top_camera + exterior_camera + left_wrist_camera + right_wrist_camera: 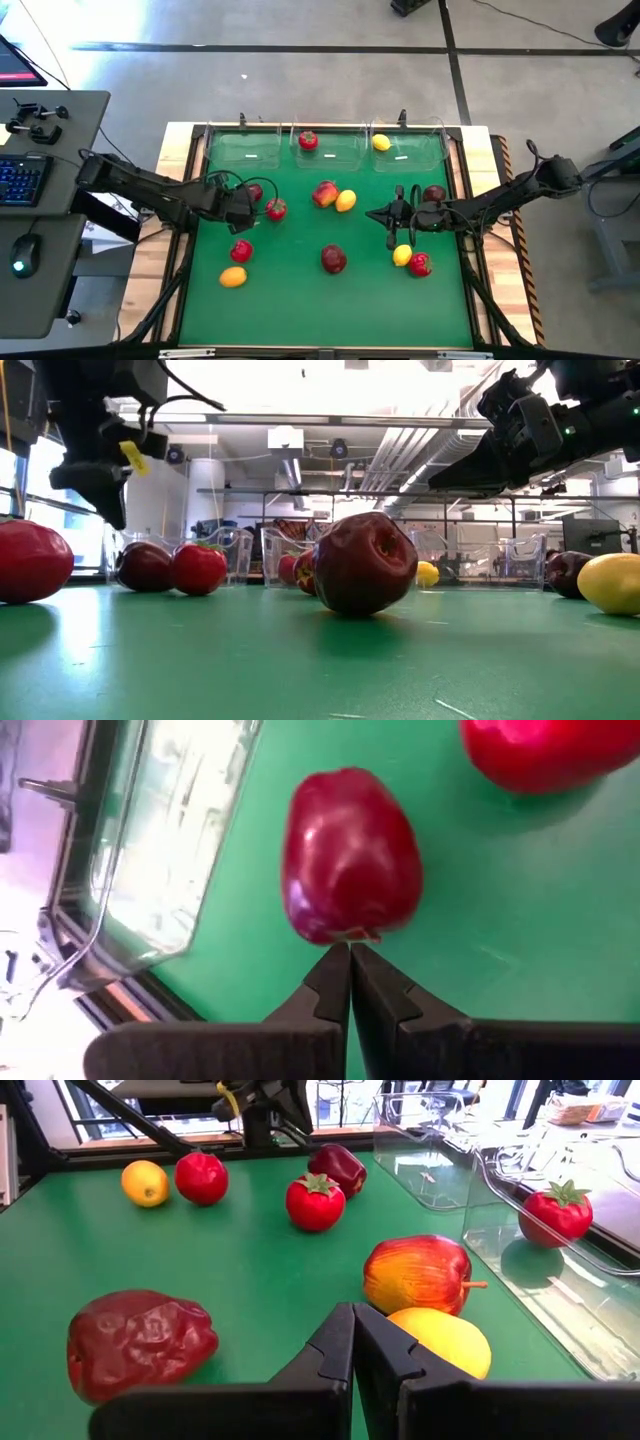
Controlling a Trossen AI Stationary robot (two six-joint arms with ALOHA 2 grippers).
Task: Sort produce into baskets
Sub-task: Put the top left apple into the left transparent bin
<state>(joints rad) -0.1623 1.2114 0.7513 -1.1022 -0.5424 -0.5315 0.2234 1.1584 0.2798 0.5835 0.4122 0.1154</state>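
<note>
Over the mat, left gripper (350,960) closed by dark apple (350,855), right gripper (353,1320) closed, low view shows both.

Glossy dark red apple (350,855); clear glossy plastic bins (325,147); matt green mat (300,300).

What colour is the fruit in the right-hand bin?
Yellow: the lemon shows best in the high view.

A plain green mat (300,300) is seen under dark red apples (334,260), a red-orange apple (324,194), yellow lemons (402,255) and bright red, green-topped fruit (308,140). The three bins (248,147) are clear. Both arms are dark, and the table edge (180,150) is pale wood.
</note>
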